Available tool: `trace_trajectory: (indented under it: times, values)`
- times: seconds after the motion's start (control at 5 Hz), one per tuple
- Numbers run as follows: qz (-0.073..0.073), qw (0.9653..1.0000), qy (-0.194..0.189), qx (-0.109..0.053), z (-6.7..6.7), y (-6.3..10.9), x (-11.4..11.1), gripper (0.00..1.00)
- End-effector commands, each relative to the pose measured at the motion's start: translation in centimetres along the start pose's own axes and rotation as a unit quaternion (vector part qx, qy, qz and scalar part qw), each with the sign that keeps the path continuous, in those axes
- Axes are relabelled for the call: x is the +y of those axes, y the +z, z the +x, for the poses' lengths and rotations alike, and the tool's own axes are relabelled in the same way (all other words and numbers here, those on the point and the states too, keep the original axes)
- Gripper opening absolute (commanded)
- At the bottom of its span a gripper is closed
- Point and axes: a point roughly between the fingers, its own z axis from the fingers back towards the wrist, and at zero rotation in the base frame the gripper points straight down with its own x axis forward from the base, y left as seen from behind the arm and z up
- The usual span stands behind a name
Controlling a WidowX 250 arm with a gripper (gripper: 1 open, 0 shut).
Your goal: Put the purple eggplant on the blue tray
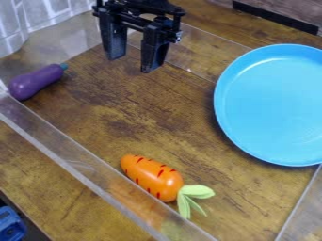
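Landmark: blue tray (270,56), a round light-blue plate with a raised rim, at the right side of the wooden table (126,104).
Tray contents: nothing lies on it.
Purple eggplant (37,81): on the table, well apart from the blue tray, at the far left beside the clear plastic wall (63,151).
Eggplant long axis: runs from lower left to upper right in the view, lying flat.
Eggplant heading: the narrower end points up and right, roughly toward the tray side; the rounder end faces lower left. The narrower end carries the stem.
Gripper (136,52): black, hanging above the table between eggplant and blue tray, nearer the back edge.
Gripper state: fingers parted with a visible gap; nothing held.
Carrot (156,178): orange with green leaves, in front of and left of the blue tray; not part of the task.
Progress: nothing done. Eggplant is untouched.
Remaining: reach, grasp, carry, release on the blue tray.
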Motion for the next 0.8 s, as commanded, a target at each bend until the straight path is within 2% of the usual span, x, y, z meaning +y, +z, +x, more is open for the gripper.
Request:
trace_trajectory:
  times: [0.0, 0.2, 0.4, 0.6]
  values:
    - [0.002, 1.0, -0.001, 0.006, 0.1, -1.4, -0.6, 1.0]
    - [0.004, 0.9999, -0.006, 0.011, -0.2, -2.0, -0.3, 1.0]
    - [0.021, 0.9994, -0.009, 0.025, -1.6, -1.5, 1.5, 1.0]
    - [0.021, 0.9993, -0.006, 0.029, -1.5, -2.1, 1.6, 1.0]
